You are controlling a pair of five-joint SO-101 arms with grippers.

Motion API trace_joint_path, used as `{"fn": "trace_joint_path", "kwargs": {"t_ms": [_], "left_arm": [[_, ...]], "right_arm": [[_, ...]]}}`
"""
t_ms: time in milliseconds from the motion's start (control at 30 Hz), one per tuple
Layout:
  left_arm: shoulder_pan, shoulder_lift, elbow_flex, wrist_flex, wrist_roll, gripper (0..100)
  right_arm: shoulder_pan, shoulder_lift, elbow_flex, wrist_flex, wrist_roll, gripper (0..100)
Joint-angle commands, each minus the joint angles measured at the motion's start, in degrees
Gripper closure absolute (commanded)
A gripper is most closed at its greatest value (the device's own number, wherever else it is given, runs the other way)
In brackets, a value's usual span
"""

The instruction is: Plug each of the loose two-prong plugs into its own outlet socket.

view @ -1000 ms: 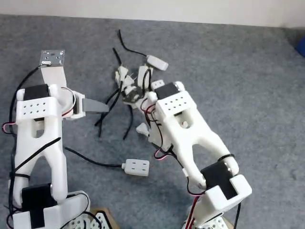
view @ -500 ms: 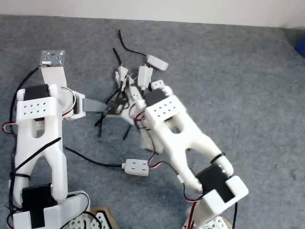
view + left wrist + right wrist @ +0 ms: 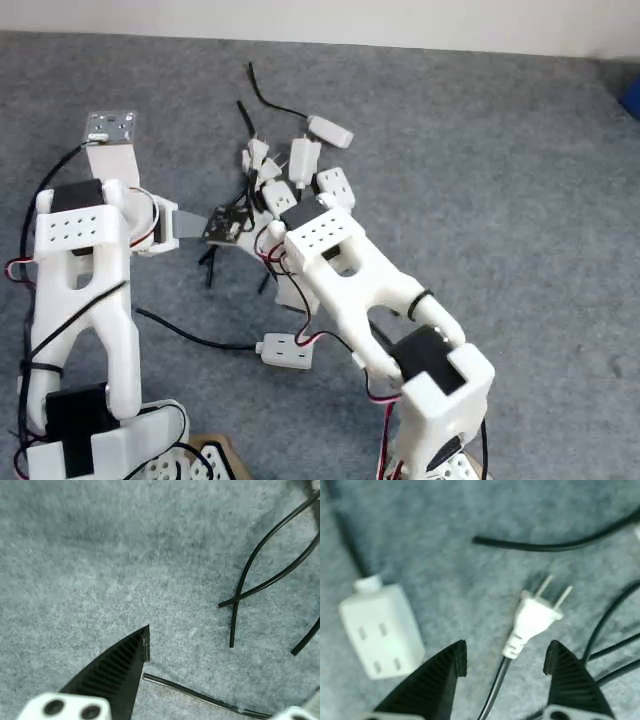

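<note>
Cord (image 3: 494, 692) cropped, plug (image 3: 534, 617) under spread right claw (image 3: 506, 652)

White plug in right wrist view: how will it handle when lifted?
The plug looks small and rigid, probably light. Its thin black cord likely trails floppy and may tug. Smooth tapered body could slip sideways.

I could read no word, number or sign anywhere. The white outlet socket (image 3: 285, 350), toward six o'clock on the table (image 3: 520, 200), bore only its bare slots, and the plug (image 3: 532, 619) showed plain white plastic.
</note>
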Motion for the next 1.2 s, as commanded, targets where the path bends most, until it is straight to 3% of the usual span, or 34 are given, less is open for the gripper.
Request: {"fn": "trace_joint_path", "kwargs": {"t_ms": [0, 467, 1000, 1167], "left_arm": [[-0.2, -0.1, -0.5, -0.7, -0.3, 49], [-0.2, -0.1, -0.5, -0.7, -0.3, 49], [-0.2, -0.1, -0.5, -0.7, -0.3, 49], [-0.2, -0.1, -0.5, -0.6, -0.3, 49]], "right_arm": [[1.6, 0.7, -1.9, -3.0, -3.7, 75.2], [4.6, 1.3, -1.5, -4.3, -12.5, 75.3], [1.5, 1.3, 0.2, -2.3, -13.6, 75.6], [0.5, 1.4, 2.2, -3.4, -13.0, 90.3]]}}
